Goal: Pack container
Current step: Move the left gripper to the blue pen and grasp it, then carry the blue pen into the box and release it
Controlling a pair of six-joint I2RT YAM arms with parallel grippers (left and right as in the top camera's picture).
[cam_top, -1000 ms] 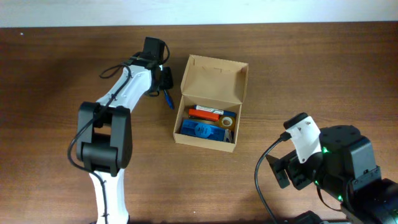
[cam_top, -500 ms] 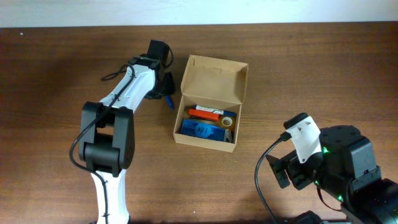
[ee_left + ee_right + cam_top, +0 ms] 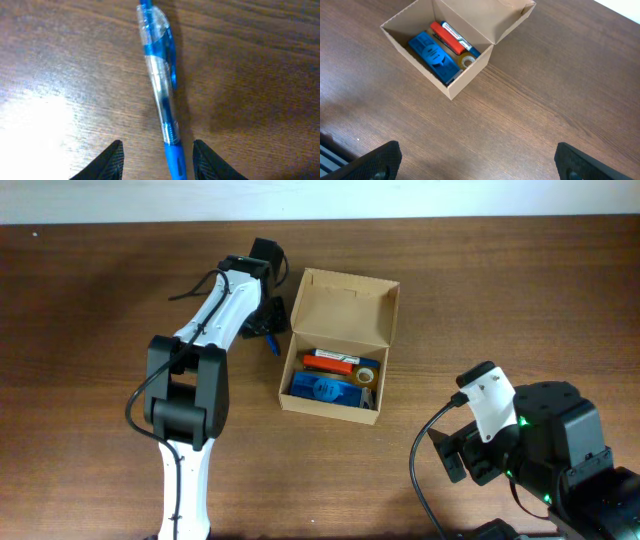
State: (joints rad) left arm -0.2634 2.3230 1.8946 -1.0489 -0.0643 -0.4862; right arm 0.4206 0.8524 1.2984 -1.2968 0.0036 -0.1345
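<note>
Blue pen [image 3: 162,95] lies on the wooden table [image 3: 480,290], just left of the cardboard box [image 3: 345,310] in the middle of the overhead view. The left gripper [image 3: 157,150] hangs over it, one finger on each side, holding nothing. Grabbing the pen looks like the step. Next it should go lower and squeeze. The right gripper [image 3: 475,160], at the lower right, is spread wide, holding nothing.

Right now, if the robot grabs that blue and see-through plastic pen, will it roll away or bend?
The blue and clear plastic pen looks round and smooth, so it may roll on the wooden table if nudged. It looks stiff and slim, so probably light and unbending. Its shiny barrel might slip in the black fingers.
</note>
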